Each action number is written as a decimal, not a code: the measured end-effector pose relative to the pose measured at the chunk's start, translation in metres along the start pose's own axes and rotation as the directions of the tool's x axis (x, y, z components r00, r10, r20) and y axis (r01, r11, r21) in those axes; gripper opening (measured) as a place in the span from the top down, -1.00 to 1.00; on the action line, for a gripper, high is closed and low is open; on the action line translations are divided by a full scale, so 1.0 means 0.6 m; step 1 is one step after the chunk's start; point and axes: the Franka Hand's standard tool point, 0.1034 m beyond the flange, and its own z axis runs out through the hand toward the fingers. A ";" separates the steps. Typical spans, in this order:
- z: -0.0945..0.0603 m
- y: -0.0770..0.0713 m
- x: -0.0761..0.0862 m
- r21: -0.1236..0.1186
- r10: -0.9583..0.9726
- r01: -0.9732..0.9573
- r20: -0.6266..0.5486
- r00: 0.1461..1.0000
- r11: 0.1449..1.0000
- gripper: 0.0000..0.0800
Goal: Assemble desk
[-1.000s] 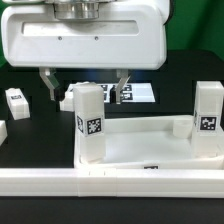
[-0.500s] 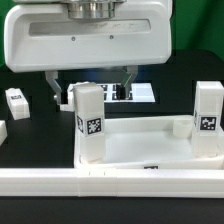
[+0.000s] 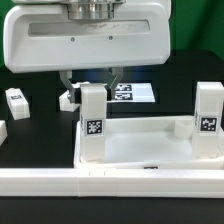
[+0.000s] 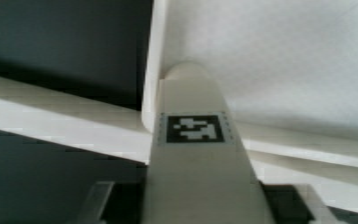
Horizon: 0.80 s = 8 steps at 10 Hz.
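In the exterior view the big white hand (image 3: 91,80) hangs directly over a white square plastic leg (image 3: 92,120). This leg stands upright at the near corner of the large white tray-like plastic desk panel (image 3: 140,150), toward the exterior view's left. The two fingers (image 3: 68,80) are closed on the leg and grip its top, as far as I can tell. A second white leg (image 3: 208,115) stands upright at the near corner toward the exterior view's right. The panel lies on the black tabletop (image 3: 30,130), with the flat white marker board (image 3: 133,93) behind it and a small white block with dark marks (image 3: 15,101) well apart. The step looks like taking hold of the nearer leg. To do it well, the hand should stay closed squarely on two opposite flat faces, and keep the leg plumb so it does not tip in its corner. The wrist view looks down the leg (image 4: 197,160) past its black-and-white tag (image 4: 195,128), with pale panel (image 4: 282,60) and dark tabletop (image 4: 51,40) beyond. Only this view shows how well the leg is centred; dark shapes on both sides of it seem to be the fingers, pressing against it. Only the exterior view shows the second leg, the board, the block and the hand's height. Neither view shows whether the leg's foot sits in its socket.
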 end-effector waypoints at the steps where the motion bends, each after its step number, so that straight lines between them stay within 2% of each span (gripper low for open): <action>1: 0.000 0.000 0.000 0.001 0.006 -0.006 0.000 1.000 1.000 0.28; 2: 0.000 0.001 0.000 0.003 0.061 -0.061 -0.001 0.998 0.998 0.28; 4: 0.001 0.003 0.001 0.006 0.306 -0.306 -0.012 0.952 0.952 0.28; 7: 0.002 0.005 0.000 0.013 0.553 -0.553 -0.015 0.833 0.833 0.28; 8: 0.002 0.007 -0.001 0.020 0.638 -0.638 -0.012 0.770 0.770 0.28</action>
